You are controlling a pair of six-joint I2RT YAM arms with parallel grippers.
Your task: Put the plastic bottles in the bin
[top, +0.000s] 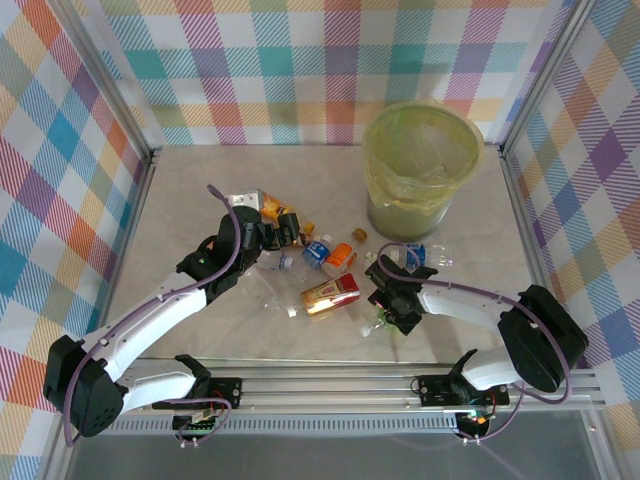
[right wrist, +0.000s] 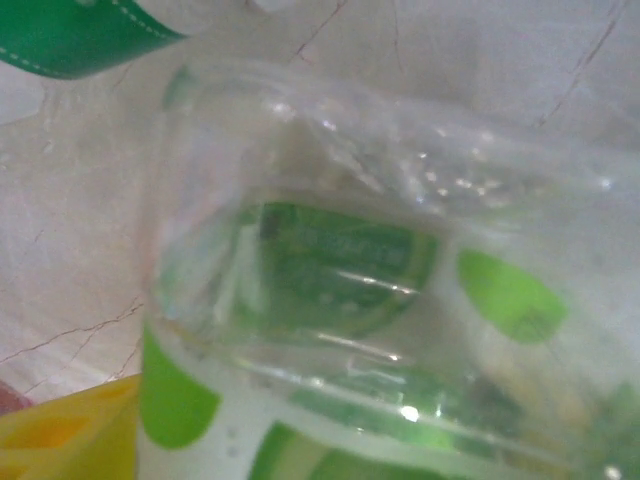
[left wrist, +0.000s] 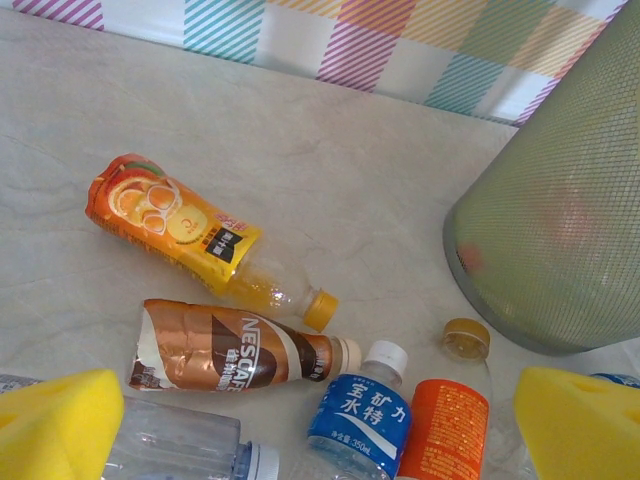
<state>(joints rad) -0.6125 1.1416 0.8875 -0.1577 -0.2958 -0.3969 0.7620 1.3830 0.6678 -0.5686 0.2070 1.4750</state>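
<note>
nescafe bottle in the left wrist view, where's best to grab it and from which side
Probably the labelled middle of the nescafe bottle, from straight above, pinching across its width. It lies flat on its side, and its cap end crowds the blue-label water bottle.

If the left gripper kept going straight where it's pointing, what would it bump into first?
The left gripper would probably meet the far table top or the checked cloth behind it first; the gripper points well forward, over the bottles. I'm not sure which.
</note>
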